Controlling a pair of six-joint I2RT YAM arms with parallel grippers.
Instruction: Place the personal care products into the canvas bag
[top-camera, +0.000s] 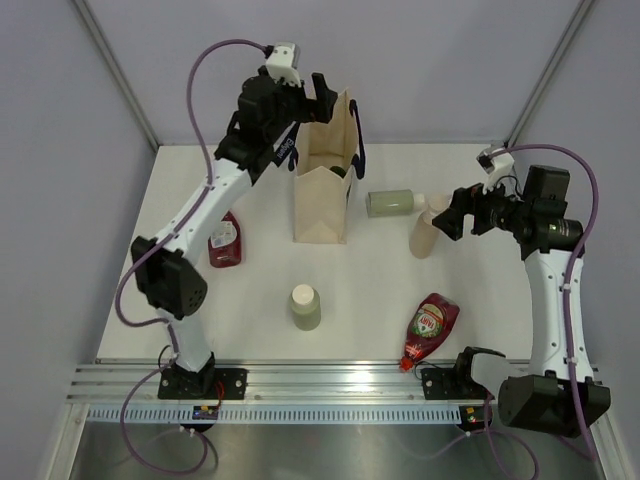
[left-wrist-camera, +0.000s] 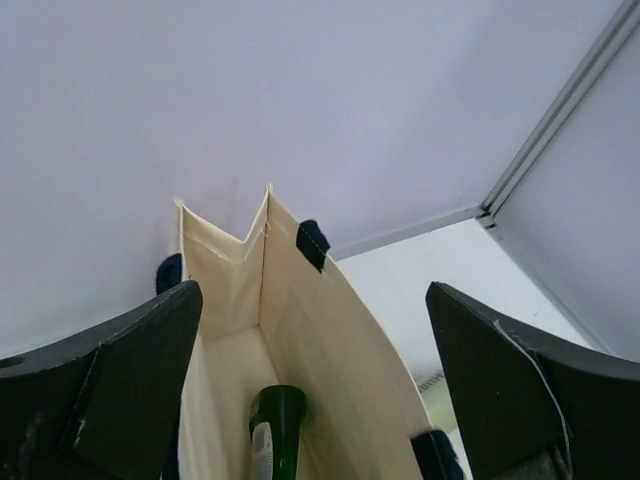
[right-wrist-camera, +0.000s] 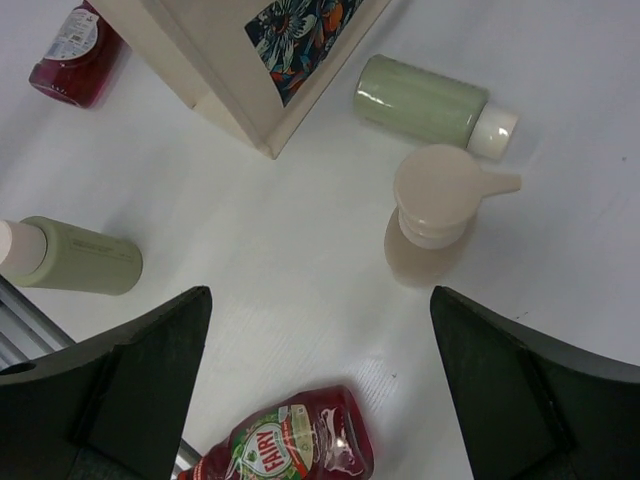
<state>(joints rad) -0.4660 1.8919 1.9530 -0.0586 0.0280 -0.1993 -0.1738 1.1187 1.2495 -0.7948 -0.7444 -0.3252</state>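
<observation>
Canvas bag (top-camera: 322, 185) stands upper centre of the overhead shot with its mouth open. It's soft cloth, so I'd guess a nudge folds or tips it. Left gripper (left-wrist-camera: 312, 330) hangs over the mouth, jaws spread and empty, and the dark-green bottle (left-wrist-camera: 277, 420) sits inside. Right gripper (right-wrist-camera: 320, 300), also spread and empty, hovers over the beige pump bottle (right-wrist-camera: 432, 215), which stands right of the bag. Looks like light, stiff, slick plastic. I'd pinch the body, not the pump. Red bottles (top-camera: 226, 240) (top-camera: 430, 325) and sage cylinders (top-camera: 390, 203) (top-camera: 306, 307) lie around it.
</observation>
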